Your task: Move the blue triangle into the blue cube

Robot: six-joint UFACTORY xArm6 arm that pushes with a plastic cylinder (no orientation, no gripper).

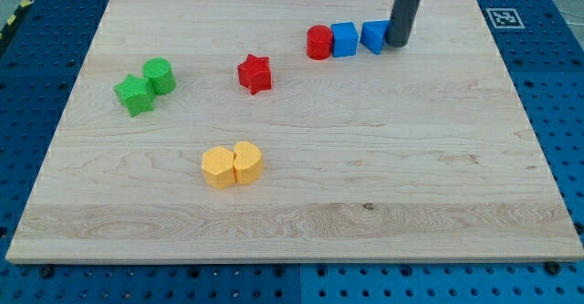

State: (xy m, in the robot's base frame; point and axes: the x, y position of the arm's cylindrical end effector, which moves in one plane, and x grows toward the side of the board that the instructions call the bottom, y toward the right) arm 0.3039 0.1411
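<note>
A pale wooden board fills most of the view, evenly lit. Around the board lies a blue perforated table, dotted with holes. Just beyond the board's top right corner sits a black-and-white marker.

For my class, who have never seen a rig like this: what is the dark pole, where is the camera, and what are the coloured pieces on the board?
There is one picture, from a single camera looking down at a slant on a wooden board. The dark pole is the robot arm's rod; it holds nothing and only pushes. Its tip sits against the right side of the blue triangle, near the view's top. Left of that come the blue cube and a red cylinder, touching. Further left are a red star and two green blocks. Two yellow blocks lie lower down.
</note>
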